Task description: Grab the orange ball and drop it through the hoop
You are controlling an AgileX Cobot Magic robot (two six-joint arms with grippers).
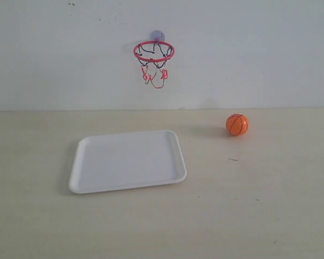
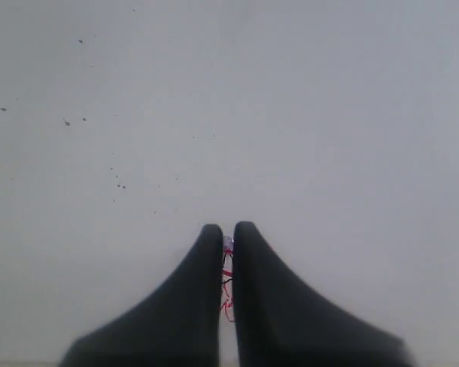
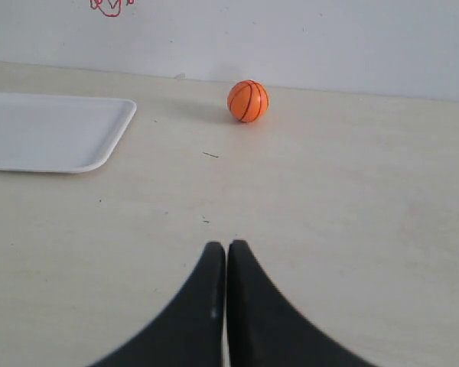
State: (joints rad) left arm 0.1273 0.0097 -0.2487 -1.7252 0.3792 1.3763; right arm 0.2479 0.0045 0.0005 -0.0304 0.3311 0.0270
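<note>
ball: the orange ball (image 1: 237,124) sits on the table (image 1: 259,205) near the wall (image 1: 248,54), well apart from the white tray (image 1: 127,161).
hoop: the hoop (image 1: 154,52) hangs on the wall above the tray's far edge.
left arm: the left gripper (image 2: 227,237) faces the wall, jaws nearly together, empty.
right arm: the right gripper (image 3: 226,248) is over the table, jaws closed, empty.

tray (image 1: 127,161) laid on counter (image 1: 259,216); ball (image 1: 237,124) set to its right and further back, well apart; hoop (image 1: 154,52) mounted on wall (image 1: 259,54) behind and above tray.
</note>
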